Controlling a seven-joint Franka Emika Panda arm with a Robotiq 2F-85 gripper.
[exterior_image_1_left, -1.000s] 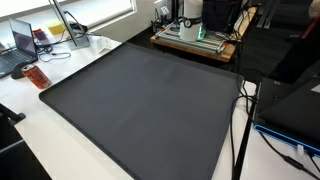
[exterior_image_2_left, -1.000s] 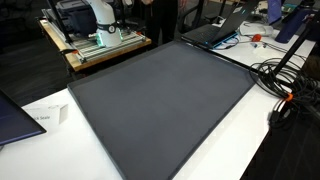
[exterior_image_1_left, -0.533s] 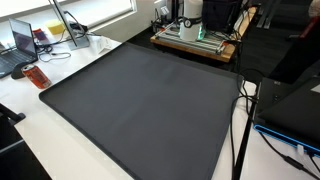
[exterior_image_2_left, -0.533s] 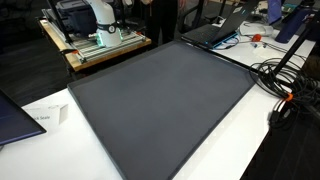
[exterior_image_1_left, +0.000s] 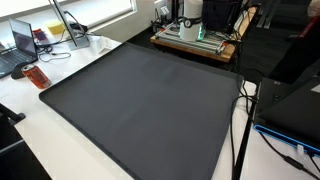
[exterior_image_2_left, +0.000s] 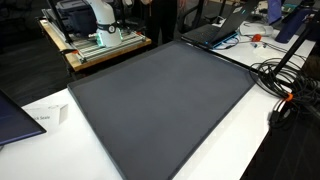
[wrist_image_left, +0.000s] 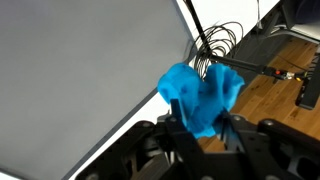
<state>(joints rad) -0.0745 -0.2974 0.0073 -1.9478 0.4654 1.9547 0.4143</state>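
**Blue cloth bunched in the gripper above the mat's edge**

White tabletop (exterior_image_1_left: 60, 135) ran under a big dark grey mat (exterior_image_1_left: 140, 100) that took up most of the desk in both exterior views. At the far left of an exterior view an open laptop (exterior_image_1_left: 22, 42) sat by the window, with a small red object (exterior_image_1_left: 37, 77) lying just off the mat's corner. Further right, beyond the mat's far edge, the robot's white base (exterior_image_1_left: 192, 12) stood on a wooden board (exterior_image_1_left: 195, 42), and black cables (exterior_image_1_left: 240, 120) trailed down the right side of the table.

From the opposite side, in an exterior view, a slip of paper (exterior_image_2_left: 45, 117) lay on the white tabletop (exterior_image_2_left: 240, 140) at the left. The same base (exterior_image_2_left: 100, 15) stood behind the mat (exterior_image_2_left: 160, 95), a dark laptop (exterior_image_2_left: 212, 33) sat near its far right corner, and a tangle of cables (exterior_image_2_left: 285, 85) lay at the right.

Only the wrist view showed the gripper (wrist_image_left: 205, 130). The mat (wrist_image_left: 70, 70) filled the left of that picture. In the middle a crumpled blue cloth (wrist_image_left: 203, 92) was bunched between the black fingers (wrist_image_left: 172, 135), which were opening around it, over the mat's edge. To the right lay looped cables (wrist_image_left: 215, 45) and wooden floor (wrist_image_left: 280, 95).
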